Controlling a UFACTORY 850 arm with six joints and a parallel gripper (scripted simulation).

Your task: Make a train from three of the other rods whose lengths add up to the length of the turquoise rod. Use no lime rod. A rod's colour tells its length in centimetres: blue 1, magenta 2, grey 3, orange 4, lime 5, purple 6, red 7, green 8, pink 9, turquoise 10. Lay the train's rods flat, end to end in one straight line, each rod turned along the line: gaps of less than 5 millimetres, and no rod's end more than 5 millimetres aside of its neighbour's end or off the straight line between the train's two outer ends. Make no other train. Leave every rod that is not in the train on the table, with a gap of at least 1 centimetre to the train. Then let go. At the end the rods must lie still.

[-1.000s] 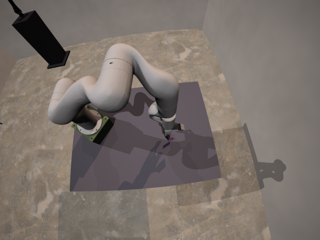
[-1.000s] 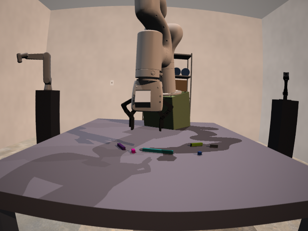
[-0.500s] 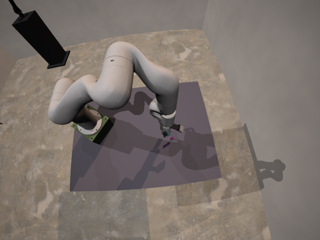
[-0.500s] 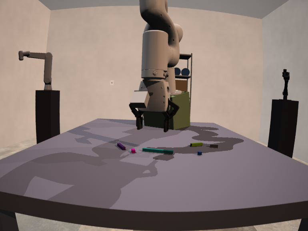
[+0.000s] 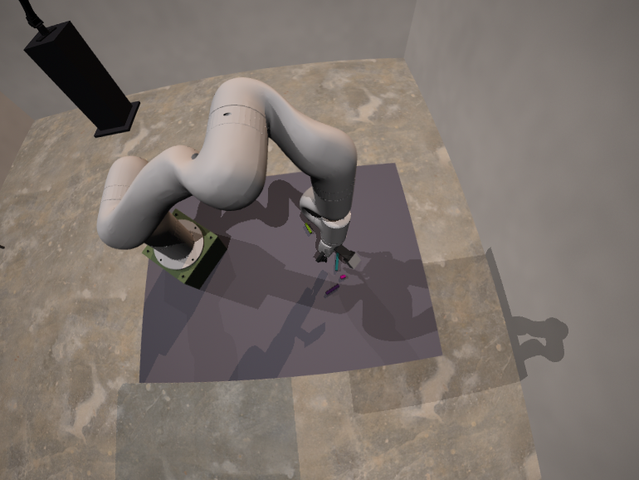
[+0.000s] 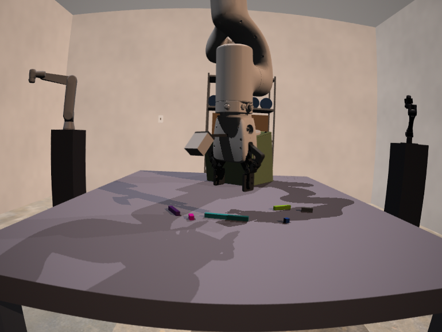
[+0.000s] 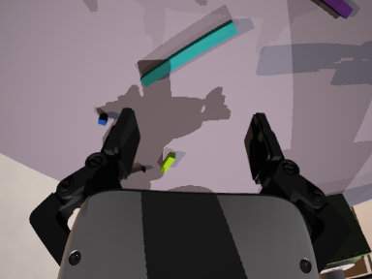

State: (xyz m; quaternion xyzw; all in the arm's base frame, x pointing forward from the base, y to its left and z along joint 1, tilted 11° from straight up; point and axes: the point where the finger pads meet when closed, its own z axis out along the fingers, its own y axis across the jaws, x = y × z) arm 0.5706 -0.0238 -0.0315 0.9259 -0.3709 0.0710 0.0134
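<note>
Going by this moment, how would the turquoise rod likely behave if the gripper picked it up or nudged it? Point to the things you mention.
The turquoise rod (image 5: 337, 262) (image 6: 226, 216) (image 7: 190, 53) looks straight and solid, so it would probably lift stiffly. Its flat sides suggest sliding over rolling. Being long and slim, it may swivel if pushed near one end.

Tool (image 5: 334, 259) (image 6: 232, 186) (image 7: 193, 124) turned about its axis and shifted nearer the lime rod (image 5: 308, 227) (image 6: 282, 207) (image 7: 168, 163).
</note>
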